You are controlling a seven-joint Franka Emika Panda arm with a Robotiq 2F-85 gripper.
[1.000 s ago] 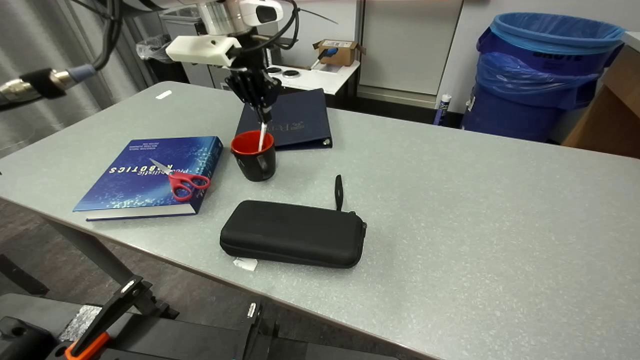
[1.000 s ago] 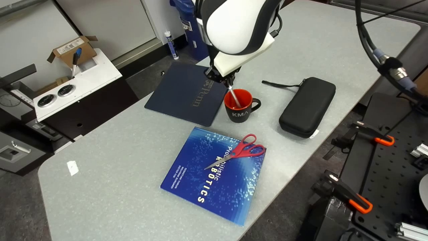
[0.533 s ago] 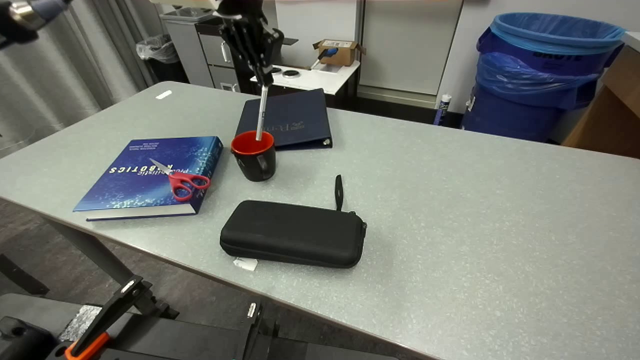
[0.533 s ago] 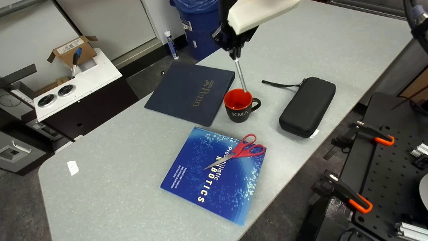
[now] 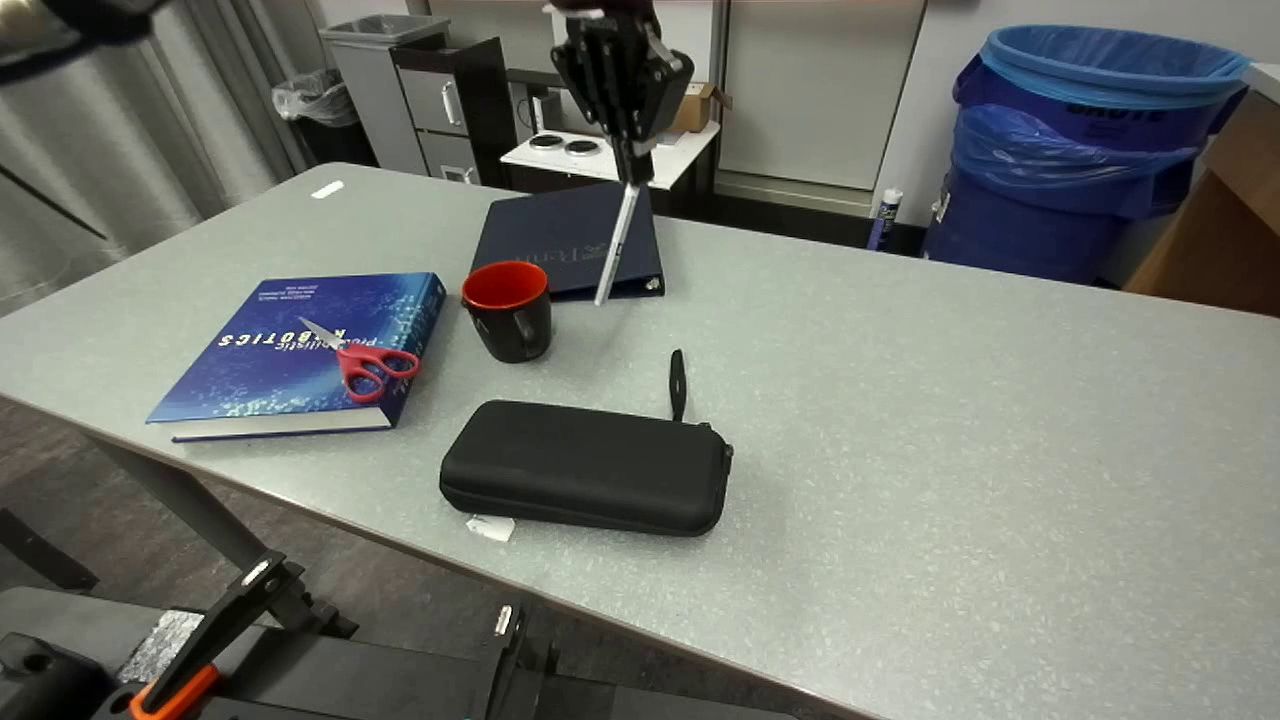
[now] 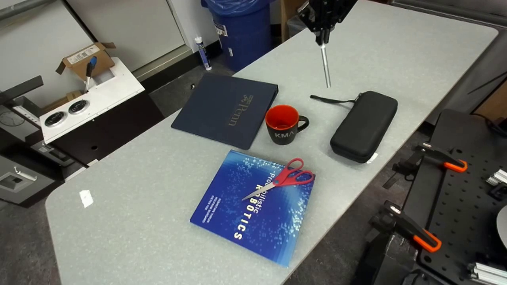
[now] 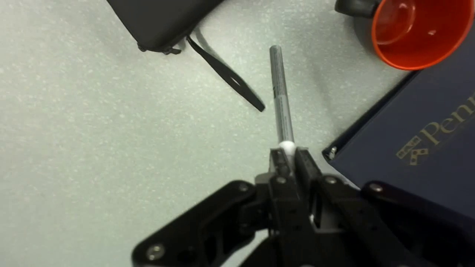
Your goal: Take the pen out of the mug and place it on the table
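Note:
The pen (image 5: 617, 243) is a thin silver-white stick held above the table (image 5: 950, 450), tilted with its lower end free. It also shows in an exterior view (image 6: 325, 67) and in the wrist view (image 7: 280, 92). My gripper (image 7: 288, 152) is shut on the pen's upper, white end; it also shows in both exterior views (image 5: 632, 172) (image 6: 323, 39). The black mug (image 5: 515, 330) with red inside stands upright on the table, apart from the pen. In an exterior view its red inside (image 6: 282, 116) shows no pen. In the wrist view the mug (image 7: 423, 33) is at the upper right.
A dark blue folder (image 6: 225, 111) lies beside the mug. A blue book (image 6: 253, 221) with red scissors (image 6: 287, 178) on it lies near the mug. A black case (image 5: 585, 468) with a strap (image 7: 226, 74) lies near the table's edge. A blue bin (image 5: 1060, 180) stands beyond the table.
My gripper has lifted the pen up out of the mug, then moved sideways, away from the mug, toward the side of the case's strap. The mug and other objects have not moved.

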